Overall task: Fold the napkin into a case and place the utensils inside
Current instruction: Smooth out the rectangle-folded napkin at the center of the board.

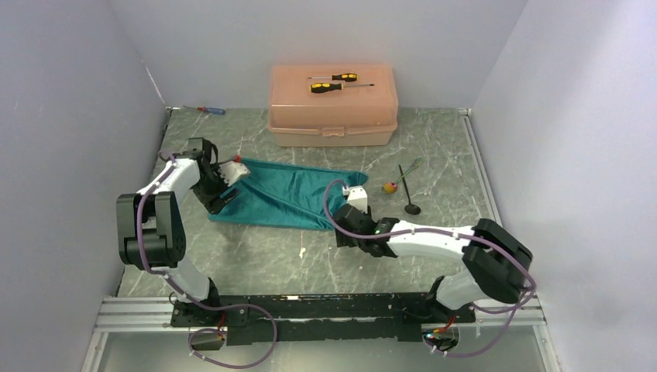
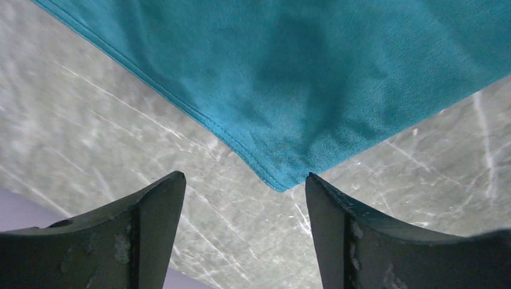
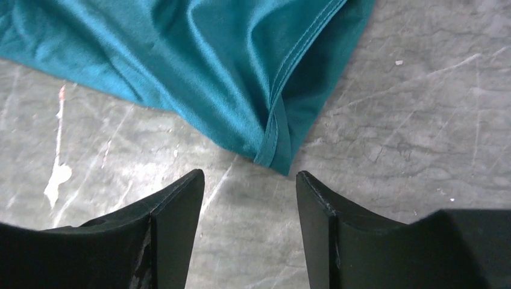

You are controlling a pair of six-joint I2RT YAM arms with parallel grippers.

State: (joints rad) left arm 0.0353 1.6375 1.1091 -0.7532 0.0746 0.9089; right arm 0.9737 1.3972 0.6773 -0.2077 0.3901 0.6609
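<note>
The thin, shiny teal cloth napkin [image 1: 290, 198] lies rumpled on the grey marbled tabletop [image 1: 256, 263], in front of the peach plastic box [image 1: 333, 116]. The left claw [image 2: 241, 180] stands wide and empty at its left corner. The right claw [image 3: 250, 174] gapes wide and empty just short of its near right corner. The slim black spoon [image 1: 413, 209] and thin light grey utensil [image 1: 415, 165] lie to the right, apart from the cloth.

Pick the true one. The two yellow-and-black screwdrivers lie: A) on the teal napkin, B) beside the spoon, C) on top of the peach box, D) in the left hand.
C: the top view shows both yellow-and-black screwdrivers resting on the lid of the closed peach box.
</note>
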